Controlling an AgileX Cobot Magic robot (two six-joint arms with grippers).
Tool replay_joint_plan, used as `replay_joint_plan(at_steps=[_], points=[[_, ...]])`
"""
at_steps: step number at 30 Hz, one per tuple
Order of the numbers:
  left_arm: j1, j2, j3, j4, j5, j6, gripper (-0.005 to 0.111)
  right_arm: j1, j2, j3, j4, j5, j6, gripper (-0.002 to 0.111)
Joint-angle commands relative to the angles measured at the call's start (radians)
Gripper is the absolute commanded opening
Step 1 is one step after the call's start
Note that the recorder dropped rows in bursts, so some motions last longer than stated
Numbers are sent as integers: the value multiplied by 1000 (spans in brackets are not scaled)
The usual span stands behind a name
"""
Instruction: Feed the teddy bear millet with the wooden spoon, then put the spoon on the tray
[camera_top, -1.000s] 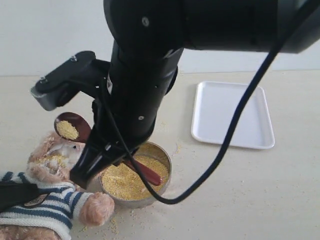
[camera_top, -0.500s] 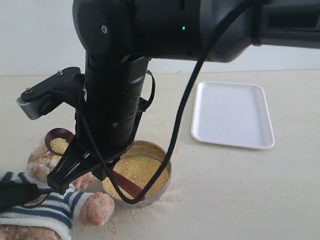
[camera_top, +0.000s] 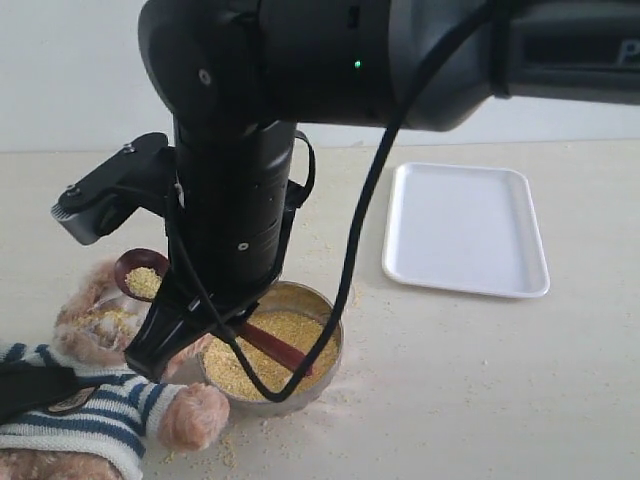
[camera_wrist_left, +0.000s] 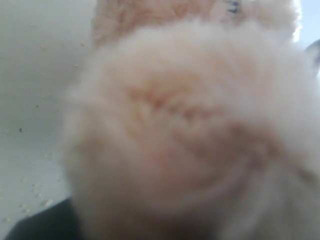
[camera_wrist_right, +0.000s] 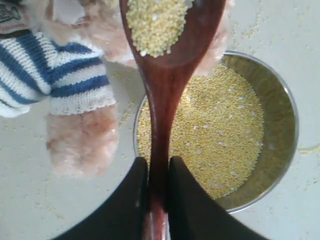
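The right gripper (camera_wrist_right: 152, 200) pinches the wooden spoon (camera_wrist_right: 161, 100), its millet (camera_wrist_right: 156, 20) scoop at the face of the teddy bear (camera_top: 95, 400), so feeding seems midway and the tray (camera_top: 465, 230) step undone; blurred fur hides the left gripper's state.

The right arm (camera_top: 300, 60) fills the upper middle of the exterior frame. Its thick black forearm drops steeply toward the lower left, and 1 cable loops down beside it. A black camera bracket (camera_top: 110, 190) juts from the wrist toward the left. The right gripper (camera_top: 185, 335) points down and left, its 2 black fingers (camera_wrist_right: 132, 200) pinched narrowly on the handle of the wooden spoon (camera_wrist_right: 161, 115). The left gripper (camera_top: 35, 385) shows only as a dark strip at the lower left edge, and how its jaws stand cannot be told.
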Motion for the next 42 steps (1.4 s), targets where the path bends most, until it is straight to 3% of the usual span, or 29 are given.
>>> replay_joint_plan(at_steps=[1, 13, 24, 36, 42], points=[[2, -2, 4, -11, 26, -12, 5, 20, -3, -7, -69, -32, -9, 0], [2, -2, 4, -2, 27, -12, 5, 46, 50, -7, -132, -69, -67, 0], [2, -2, 4, -2, 27, -12, 5, 193, 65, -7, -556, -111, -48, 0], [2, -2, 4, 6, 27, -12, 5, 226, 113, -7, -640, -38, -23, 0], [2, -2, 4, 10, 26, -12, 5, 291, 128, -7, -854, -36, 51, 0]])
